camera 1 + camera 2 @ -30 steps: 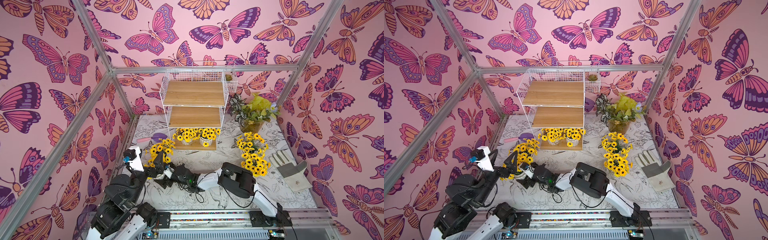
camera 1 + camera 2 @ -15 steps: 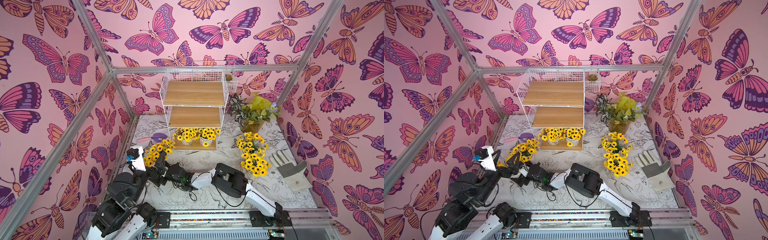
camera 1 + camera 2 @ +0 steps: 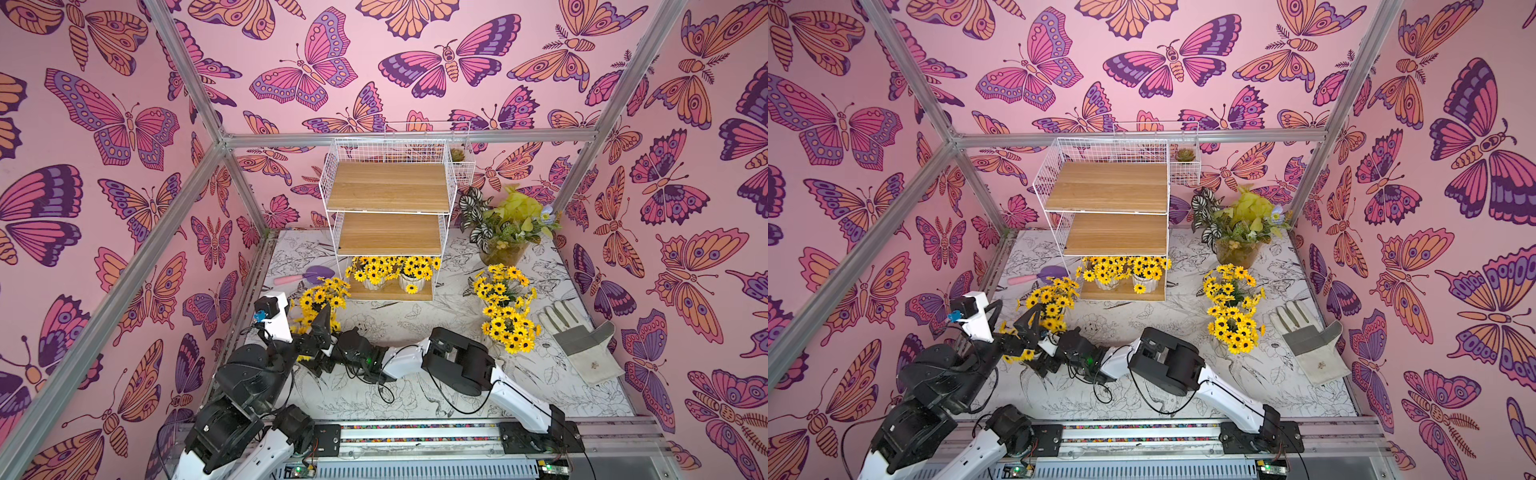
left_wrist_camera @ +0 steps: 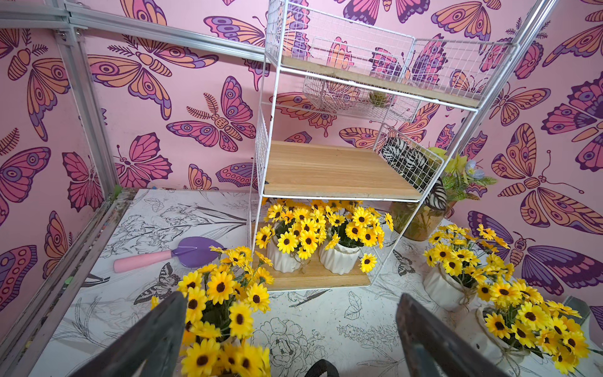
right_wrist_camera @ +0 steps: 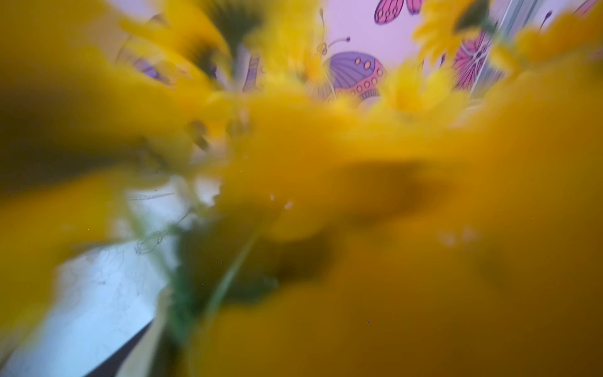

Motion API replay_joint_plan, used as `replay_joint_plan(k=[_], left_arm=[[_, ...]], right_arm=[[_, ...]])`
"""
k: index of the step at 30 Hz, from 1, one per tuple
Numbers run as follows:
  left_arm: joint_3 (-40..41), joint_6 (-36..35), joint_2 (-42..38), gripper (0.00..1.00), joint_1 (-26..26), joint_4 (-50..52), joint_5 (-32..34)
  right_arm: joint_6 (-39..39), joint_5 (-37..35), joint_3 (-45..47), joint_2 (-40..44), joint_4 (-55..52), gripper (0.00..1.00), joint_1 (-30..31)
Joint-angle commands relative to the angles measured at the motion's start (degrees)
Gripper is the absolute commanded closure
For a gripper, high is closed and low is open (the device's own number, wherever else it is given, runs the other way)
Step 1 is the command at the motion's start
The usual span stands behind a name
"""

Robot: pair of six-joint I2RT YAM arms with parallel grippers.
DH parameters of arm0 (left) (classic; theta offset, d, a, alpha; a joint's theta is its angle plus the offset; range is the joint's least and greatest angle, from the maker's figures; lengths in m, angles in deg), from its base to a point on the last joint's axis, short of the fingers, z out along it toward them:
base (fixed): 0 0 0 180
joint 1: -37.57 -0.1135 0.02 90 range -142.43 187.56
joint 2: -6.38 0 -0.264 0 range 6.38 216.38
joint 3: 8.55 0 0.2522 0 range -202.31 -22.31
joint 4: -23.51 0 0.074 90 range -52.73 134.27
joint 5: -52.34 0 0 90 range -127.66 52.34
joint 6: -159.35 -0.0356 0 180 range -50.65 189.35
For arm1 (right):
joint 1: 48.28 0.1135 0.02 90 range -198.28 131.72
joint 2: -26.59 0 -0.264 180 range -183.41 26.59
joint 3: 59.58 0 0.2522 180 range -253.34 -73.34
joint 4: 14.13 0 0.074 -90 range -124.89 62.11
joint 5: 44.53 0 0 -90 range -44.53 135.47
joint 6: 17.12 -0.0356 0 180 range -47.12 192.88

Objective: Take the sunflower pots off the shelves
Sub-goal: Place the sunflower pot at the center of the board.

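The shelves [image 3: 388,232] stand at the back, their two upper boards bare. Two sunflower pots [image 3: 374,279] [image 3: 412,279] sit side by side on the bottom board, also seen in the left wrist view [image 4: 282,258] [image 4: 339,261]. More sunflower pots stand on the table, one left of the rack [image 3: 320,296] and two to its right [image 3: 500,282] [image 3: 511,330]. My left gripper [image 4: 289,297] is open wide with only table between its fingers, and one finger is well above a sunflower bunch [image 4: 215,326]. My right arm [image 3: 415,357] reaches across to that bunch. Blurred yellow petals fill the right wrist view and hide the jaws.
An amber pot of green and striped leaves [image 3: 505,249] stands right of the rack. A grey-cuffed work glove [image 3: 582,345] lies at the right. A purple trowel with a pink handle [image 3: 307,275] lies at the left. A small wire basket [image 3: 457,162] hangs on the rack's side.
The right arm's elbow and wrist have swung left across the front of the table toward the left arm. The left gripper has stayed open and has hardly moved.
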Motion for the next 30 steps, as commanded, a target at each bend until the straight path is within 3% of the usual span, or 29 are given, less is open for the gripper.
replay_joint_plan(k=[1,10,21,30], left_arm=[[1.08,0.62,-0.81,0.0,-0.28,0.75,-0.48],[1.72,0.07,-0.73,0.0,-0.26,0.28,-1.17],[3.26,-1.07,1.13,0.0,-0.27,-2.16,-4.13],[5.14,-0.47,6.16,0.0,-0.27,-6.5,-5.44]], right_arm=[[-0.25,-0.6,2.04,-1.24,-2.03,0.01,0.1],[0.1,-3.09,8.43,3.28,-1.9,0.01,0.11],[0.14,-9.23,25.2,15.85,-0.61,0.01,0.18],[-2.21,-20.87,39.17,34.2,-8.37,0.01,0.52]])
